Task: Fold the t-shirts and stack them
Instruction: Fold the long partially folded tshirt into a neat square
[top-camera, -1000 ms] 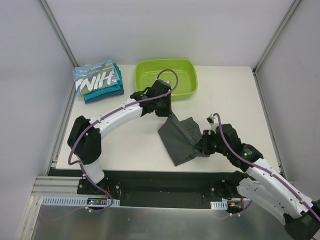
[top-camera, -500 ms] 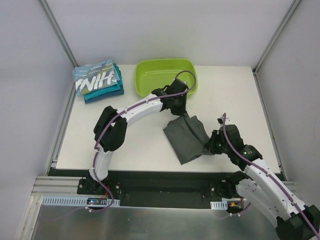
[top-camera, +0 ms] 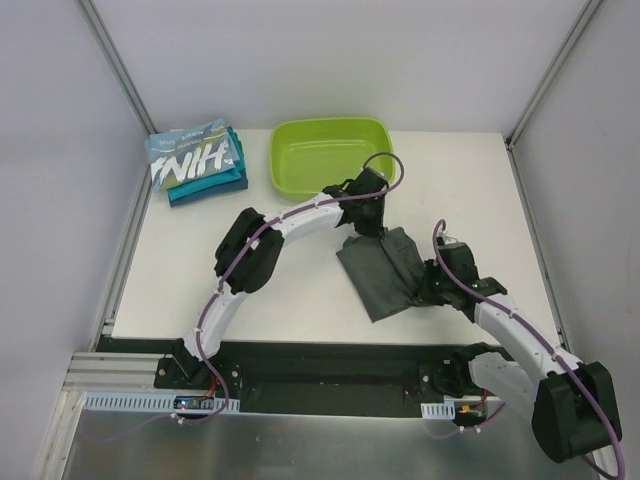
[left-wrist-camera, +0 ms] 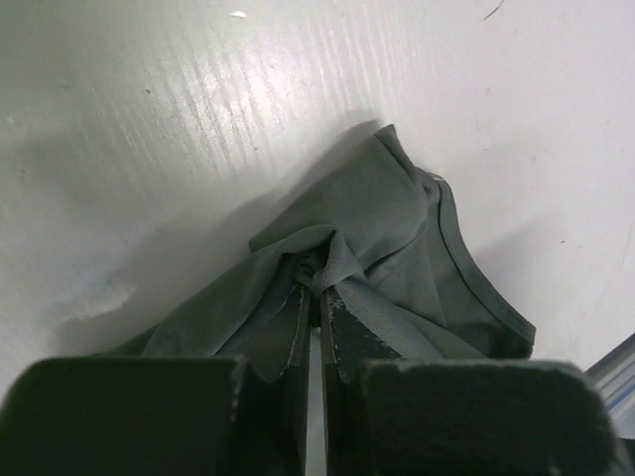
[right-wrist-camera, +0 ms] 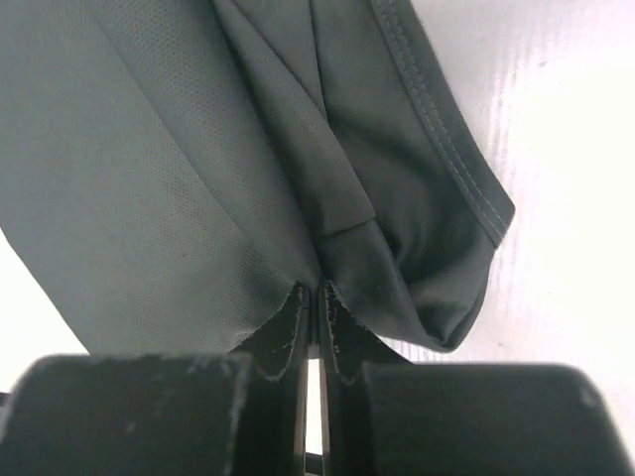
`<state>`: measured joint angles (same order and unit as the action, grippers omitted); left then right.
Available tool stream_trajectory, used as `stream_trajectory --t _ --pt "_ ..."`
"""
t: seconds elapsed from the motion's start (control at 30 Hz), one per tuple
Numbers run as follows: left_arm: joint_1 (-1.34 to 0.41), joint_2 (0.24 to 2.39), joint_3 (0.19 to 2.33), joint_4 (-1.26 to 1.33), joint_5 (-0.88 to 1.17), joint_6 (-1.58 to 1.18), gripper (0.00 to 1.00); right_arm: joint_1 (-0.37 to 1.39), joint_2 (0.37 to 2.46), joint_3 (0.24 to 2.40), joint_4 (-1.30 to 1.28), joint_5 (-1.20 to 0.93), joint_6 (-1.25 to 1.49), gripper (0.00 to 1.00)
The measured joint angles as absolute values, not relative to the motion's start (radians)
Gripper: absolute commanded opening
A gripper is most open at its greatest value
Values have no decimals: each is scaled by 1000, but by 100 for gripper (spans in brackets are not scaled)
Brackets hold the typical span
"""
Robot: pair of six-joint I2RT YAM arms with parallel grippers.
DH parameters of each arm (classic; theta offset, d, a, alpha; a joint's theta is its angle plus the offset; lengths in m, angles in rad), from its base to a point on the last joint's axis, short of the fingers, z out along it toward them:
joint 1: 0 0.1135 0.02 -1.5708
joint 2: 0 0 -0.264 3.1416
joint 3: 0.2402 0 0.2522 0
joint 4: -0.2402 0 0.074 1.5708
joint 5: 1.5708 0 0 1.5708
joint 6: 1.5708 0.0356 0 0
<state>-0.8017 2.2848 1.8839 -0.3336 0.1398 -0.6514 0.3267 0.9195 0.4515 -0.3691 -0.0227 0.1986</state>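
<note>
The dark grey t-shirt lies part folded on the table's right half. My left gripper is shut on its far edge; the left wrist view shows cloth bunched between the jaws. My right gripper is shut on its near right edge; the right wrist view shows the pinched fold and the hemmed grey cloth above. The light blue t-shirt with white letters lies folded on top of teal t-shirts at the far left corner.
The lime-green tub stands at the back middle, just behind my left gripper. The white table has grey walls on both sides and a black rail along its near edge.
Both grippers have carried the grey t-shirt to the right across the table, and the left arm has stretched out further. The stack at the far left has not moved.
</note>
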Motion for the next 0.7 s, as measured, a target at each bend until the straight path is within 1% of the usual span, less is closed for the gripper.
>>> stream_trajectory --t 0.13,0.27,0.37,0.5,0.6,0.7 --pt "-802 2297 1819 -297 174 -667 0 326 984 438 -332 -90 191 0" --pt "-799 2246 1668 -210 186 -696 0 333 994 427 -323 -144 191 0" --pt "-799 2121 1481 -182 165 -705 0 374 992 422 -323 -178 199 1" --pt "-799 1934 1255 -204 120 -715 0 504 956 410 -326 -214 231 0" --pt "-799 1804 1124 -245 86 -719 0 590 909 410 -322 -235 263 1" --pt "-800 1695 1058 -280 63 -719 0 628 851 410 -319 -252 283 0"
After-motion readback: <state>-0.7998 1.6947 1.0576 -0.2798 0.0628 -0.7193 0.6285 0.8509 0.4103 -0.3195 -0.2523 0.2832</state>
